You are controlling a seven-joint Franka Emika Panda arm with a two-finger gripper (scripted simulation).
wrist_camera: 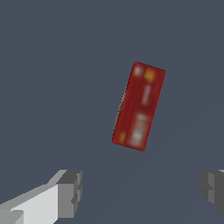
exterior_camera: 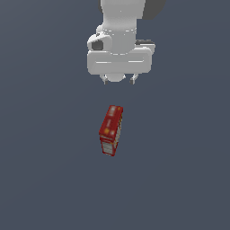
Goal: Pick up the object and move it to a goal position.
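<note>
tilted red box [wrist_camera: 139, 106] with pale label marks on dark surface [wrist_camera: 52, 65], clear of the wide-spread claw [wrist_camera: 141, 192] fingers [wrist_camera: 70, 192]

Box [exterior_camera: 111, 130]: red printed faces, card-like, matt; pale end face; blurred yellow-white label marks. Gripper [exterior_camera: 119, 81]: smooth white plastic-looking shell, soft sheen; fingertips [wrist_camera: 70, 194] matt grey. Floor [exterior_camera: 40, 170]: uniform slate-grey, matt, featureless.

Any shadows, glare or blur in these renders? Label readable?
Exterior view: flat, even light, no cast shadow under the red box, no glare, coarse pixelation. Wrist view: box soft, label marks smeared into unreadable blobs; the gripper jaws' edges are sharper.
</note>
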